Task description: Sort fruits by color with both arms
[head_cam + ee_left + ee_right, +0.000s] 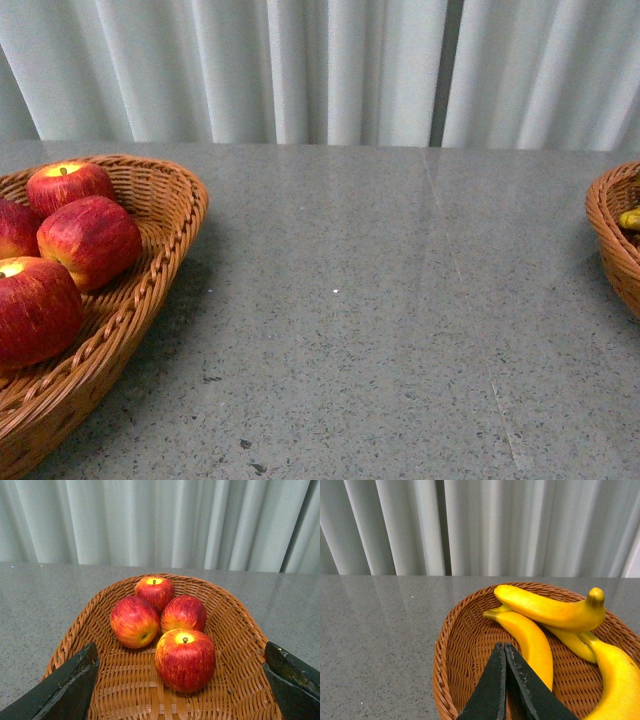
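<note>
Several red apples [90, 240] with yellow patches lie in a wicker basket [165, 250] at the left of the front view. In the left wrist view the nearest apple [185, 659] sits between my left gripper's wide-open fingers [70, 687], with the left gripper [182, 690] empty above the basket [235, 645]. Several yellow bananas [547, 611] lie in a second wicker basket [455, 655]. My right gripper [504, 647] is shut and empty, its tips over this basket beside a banana [532, 640]. Neither arm shows in the front view.
The grey speckled table [380, 300] runs between the two baskets. The banana basket's rim [612, 240] shows at the right edge of the front view, with a bit of banana [630, 218]. A white curtain [330, 70] hangs behind the table.
</note>
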`<state>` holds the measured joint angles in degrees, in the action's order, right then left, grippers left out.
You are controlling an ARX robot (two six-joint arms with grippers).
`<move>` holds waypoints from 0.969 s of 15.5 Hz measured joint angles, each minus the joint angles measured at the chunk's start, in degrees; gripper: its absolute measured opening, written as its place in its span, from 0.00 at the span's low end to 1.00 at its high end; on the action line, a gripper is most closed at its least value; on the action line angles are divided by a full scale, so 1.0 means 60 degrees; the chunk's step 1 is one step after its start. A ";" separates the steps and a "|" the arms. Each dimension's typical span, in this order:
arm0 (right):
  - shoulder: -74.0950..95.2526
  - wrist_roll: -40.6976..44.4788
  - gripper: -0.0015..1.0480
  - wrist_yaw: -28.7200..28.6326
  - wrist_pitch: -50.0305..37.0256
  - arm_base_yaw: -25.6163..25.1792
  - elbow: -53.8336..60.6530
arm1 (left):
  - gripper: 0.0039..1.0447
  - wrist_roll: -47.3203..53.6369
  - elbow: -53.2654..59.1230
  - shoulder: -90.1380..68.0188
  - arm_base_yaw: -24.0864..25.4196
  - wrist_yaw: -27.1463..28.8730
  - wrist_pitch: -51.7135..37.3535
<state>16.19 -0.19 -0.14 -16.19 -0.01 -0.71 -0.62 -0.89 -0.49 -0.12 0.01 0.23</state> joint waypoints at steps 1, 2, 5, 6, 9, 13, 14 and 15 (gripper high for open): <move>-0.0208 0.0000 0.02 0.0000 0.0204 0.0000 0.0000 | 0.94 0.0000 0.0000 0.0000 0.0000 0.0000 -0.0004; -0.0375 0.0004 0.02 0.0000 0.0342 0.0000 0.0000 | 0.94 0.0000 0.0000 0.0000 0.0000 0.0000 -0.0004; -0.0940 0.0000 0.02 0.0000 0.0914 0.0000 0.0000 | 0.94 0.0000 0.0000 0.0000 0.0000 0.0000 -0.0004; -0.1056 0.0004 0.02 0.0004 0.1024 0.0000 0.0000 | 0.94 0.0000 0.0000 0.0000 0.0000 0.0000 -0.0004; -0.2659 0.0000 0.02 -0.0004 0.2543 0.0000 -0.0025 | 0.94 0.0000 0.0000 0.0000 0.0000 0.0000 0.0004; -0.2659 0.0004 0.02 0.0022 0.2743 0.0000 -0.0004 | 0.94 0.0000 0.0000 0.0000 0.0000 0.0007 -0.0011; -0.2659 0.0007 0.04 0.0022 0.2743 0.0000 -0.0004 | 0.94 0.0000 0.0000 0.0000 0.0000 0.0000 -0.0004; -0.2659 0.0007 0.17 0.0022 0.2743 0.0000 -0.0004 | 0.94 0.0000 0.0000 0.0000 0.0000 0.0000 -0.0004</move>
<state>0.23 -0.14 -0.01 0.27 -0.01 -0.73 -0.62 -0.89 -0.49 -0.12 0.01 0.21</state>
